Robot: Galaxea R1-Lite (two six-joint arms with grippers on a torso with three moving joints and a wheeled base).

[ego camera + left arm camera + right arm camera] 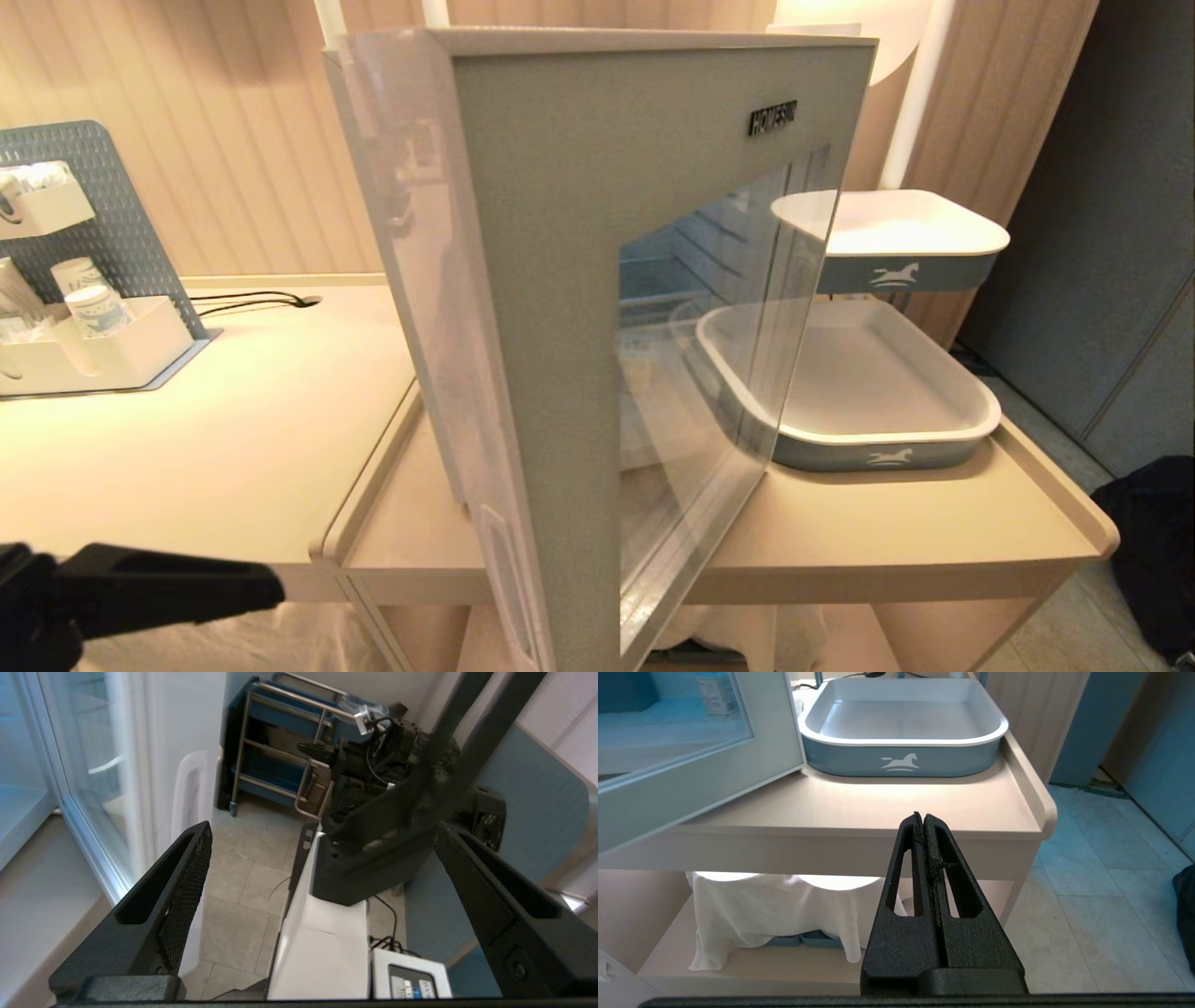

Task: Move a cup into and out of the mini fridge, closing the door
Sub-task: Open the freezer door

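The door (pixel 541 280), a grey frame with a dark glass window and "HOMESUN" lettering, stands swung out, its side edge with the recessed oval (pixel 189 793) nearest me. The mini fridge (pixel 672 280) is mostly hidden behind it; shelves and a pale blue inside show through the glass. A small grey-blue bin stands inside behind the glass. My left gripper (pixel 261 590) sits low at the table's front left, open and empty (pixel 324 828), beside the door's edge. My right gripper (pixel 923 815) hangs shut and empty below the table's front edge.
Two grey-blue trays with a horse logo stand right of the door, one on the table (pixel 971 411) and one raised (pixel 896 238). A pegboard organiser with paper cups (pixel 93 308) is at far left. White cloth (pixel 752 905) hangs under the table. A metal trolley (pixel 280 742) stands behind.
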